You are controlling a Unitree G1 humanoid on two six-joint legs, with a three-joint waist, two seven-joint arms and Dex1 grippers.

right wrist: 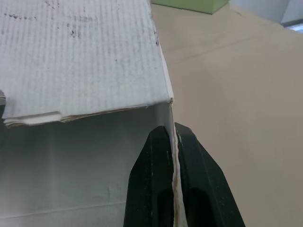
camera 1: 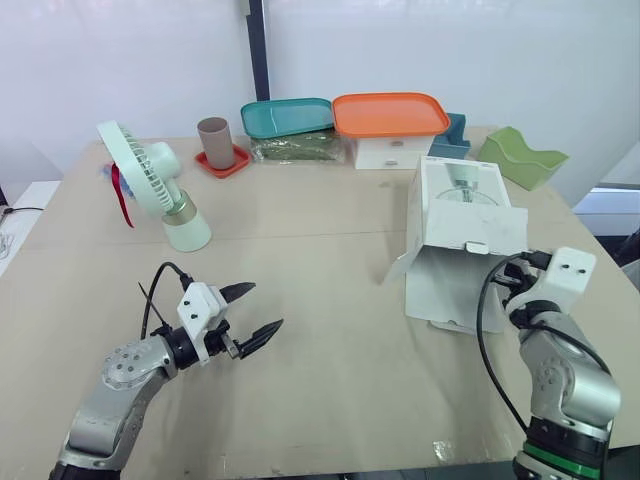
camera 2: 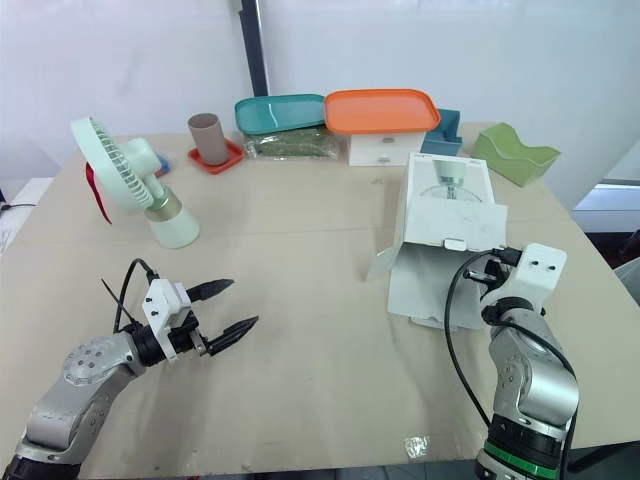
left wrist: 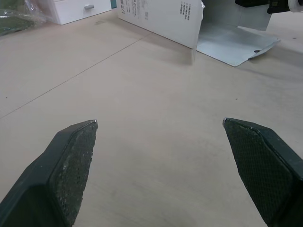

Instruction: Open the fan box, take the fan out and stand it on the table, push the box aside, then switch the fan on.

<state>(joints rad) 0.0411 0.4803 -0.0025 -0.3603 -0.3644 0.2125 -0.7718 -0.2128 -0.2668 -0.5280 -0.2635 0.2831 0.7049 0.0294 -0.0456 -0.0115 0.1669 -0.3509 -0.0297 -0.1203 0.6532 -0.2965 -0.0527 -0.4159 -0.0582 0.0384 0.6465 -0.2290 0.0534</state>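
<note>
fan (camera 1: 150,185) stands upright on its base in the upper left of the head view, on the table (camera 1: 330,260), already out of the fan box (camera 1: 460,215). fan box lies right of centre w/ its near end open, flaps spread toward the bottom right. r gripper (right wrist: 171,128) is at that open end, lower right; its wrist view shows the fingers pinched together on a thin cardboard edge of the box. l gripper (camera 1: 262,306) is lower left, fingers spread wide over bare tabletop, well apart from fan & box. along the top: brown cup (camera 1: 214,142) on a red coaster (camera 1: 225,165), teal tray (camera 1: 287,117), orange tray (camera 1: 390,113), green holder (camera 1: 522,157).
</note>
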